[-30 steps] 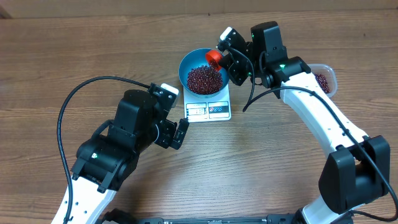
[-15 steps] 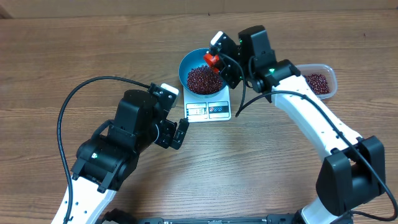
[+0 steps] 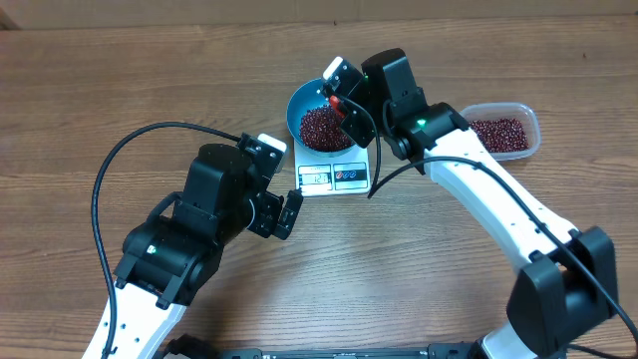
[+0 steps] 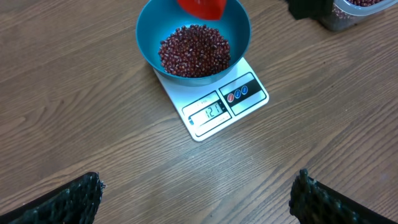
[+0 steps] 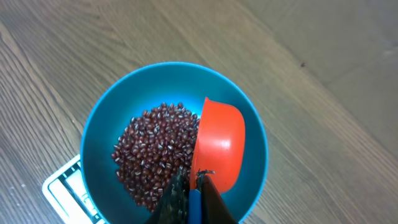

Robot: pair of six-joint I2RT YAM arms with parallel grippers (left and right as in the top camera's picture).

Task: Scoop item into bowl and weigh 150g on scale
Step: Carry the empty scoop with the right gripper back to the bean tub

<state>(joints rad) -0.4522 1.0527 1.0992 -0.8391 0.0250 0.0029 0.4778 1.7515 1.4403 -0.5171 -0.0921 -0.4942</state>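
The blue bowl [image 3: 299, 108] stands on the white scale [image 3: 334, 178] and holds a heap of dark red beans [image 3: 319, 128]. My right gripper [image 5: 193, 198] is shut on the blue handle of a red scoop [image 5: 219, 144]. The scoop is tipped on its side over the right half of the bowl [image 5: 99, 134], beside the beans [image 5: 152, 152]. In the overhead view the right gripper [image 3: 339, 100] hangs over the bowl's far rim. My left gripper [image 4: 199, 196] is open above bare wood in front of the scale [image 4: 205, 115], its fingers [image 4: 71, 202] wide apart and nothing between them.
A clear plastic container [image 3: 498, 132] with more beans sits to the right of the scale, behind the right forearm. The left arm's black cable [image 3: 130, 160] loops over the table on the left.
The right arm has swung left with the red scoop still over the bowl, uncovering the clear container. The left arm has not moved.
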